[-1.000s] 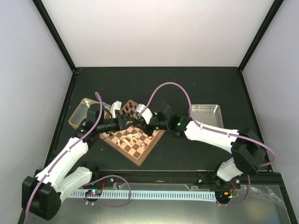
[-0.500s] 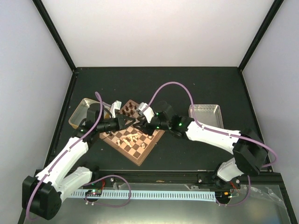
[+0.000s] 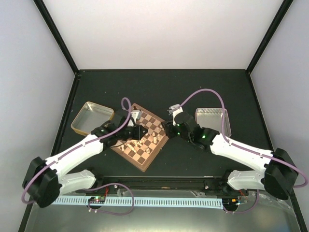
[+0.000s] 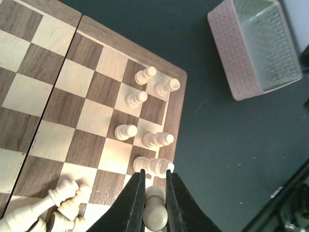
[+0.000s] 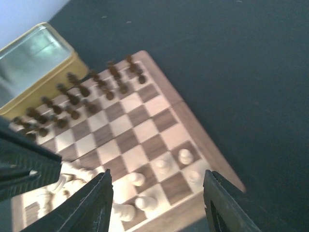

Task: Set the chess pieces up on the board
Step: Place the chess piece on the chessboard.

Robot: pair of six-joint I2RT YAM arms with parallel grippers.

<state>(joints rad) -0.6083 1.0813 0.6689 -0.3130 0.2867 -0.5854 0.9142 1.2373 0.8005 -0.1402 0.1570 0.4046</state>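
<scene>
The dark chess pieces [image 5: 91,92] stand in two rows along the far side of the board [image 5: 145,130], so that half looks done; only a few pale pieces [image 4: 145,96] stand beyond the left gripper [image 4: 155,180], a toppled heap [image 4: 58,203] lies left of it; its fingers are clenched on one pale pawn [image 4: 155,212]; the right gripper [image 5: 157,181] hangs spread and empty above the board's corner.

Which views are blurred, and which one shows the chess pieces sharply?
Right wrist view: blurred, dark pieces smeared. Left wrist view: sharp, standing pale pieces crisp; only the pale pawn in the left gripper looks slightly soft. Top external view: sharp, pieces tiny.
</scene>
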